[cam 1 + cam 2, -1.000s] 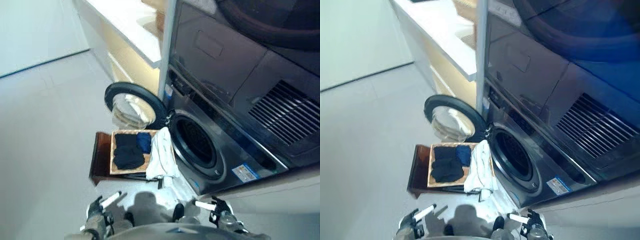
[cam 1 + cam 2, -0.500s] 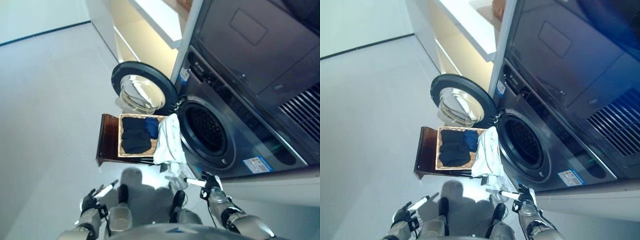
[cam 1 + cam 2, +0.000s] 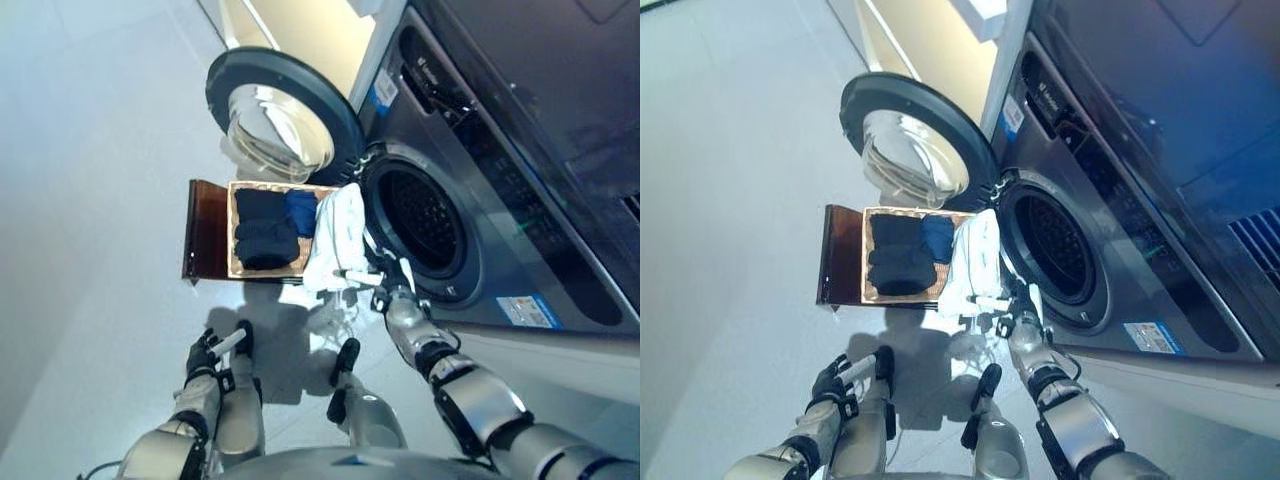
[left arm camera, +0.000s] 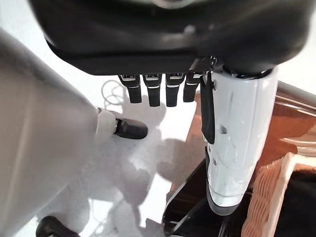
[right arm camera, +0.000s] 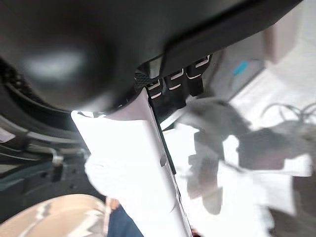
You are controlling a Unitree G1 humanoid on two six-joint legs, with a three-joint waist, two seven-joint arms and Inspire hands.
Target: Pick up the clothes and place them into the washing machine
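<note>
A wicker basket [image 3: 232, 238] sits on a low brown stool [image 3: 205, 228] in front of the washing machine [image 3: 500, 260]. In it lie dark clothes [image 3: 265, 235] and a blue cloth [image 3: 300, 205]. A white cloth [image 3: 335, 230] hangs over the basket's edge on the machine's side. The machine's round door [image 3: 275, 110] stands open beyond the basket, and the drum [image 3: 425, 225] is dark. My right hand [image 3: 387, 290] is open just below the white cloth's lower end, near the drum's rim, holding nothing. My left hand [image 3: 207, 355] is open and low, short of the stool.
A pale cabinet [image 3: 300, 25] stands beyond the open door. Light floor [image 3: 90, 200] spreads to the left of the stool. The left wrist view shows the stool [image 4: 296, 123] and the basket's wicker rim [image 4: 266, 207] close by.
The camera has tilted down and moved closer. My right hand has reached forward up to the white cloth's lower end. My left hand has moved down slightly.
</note>
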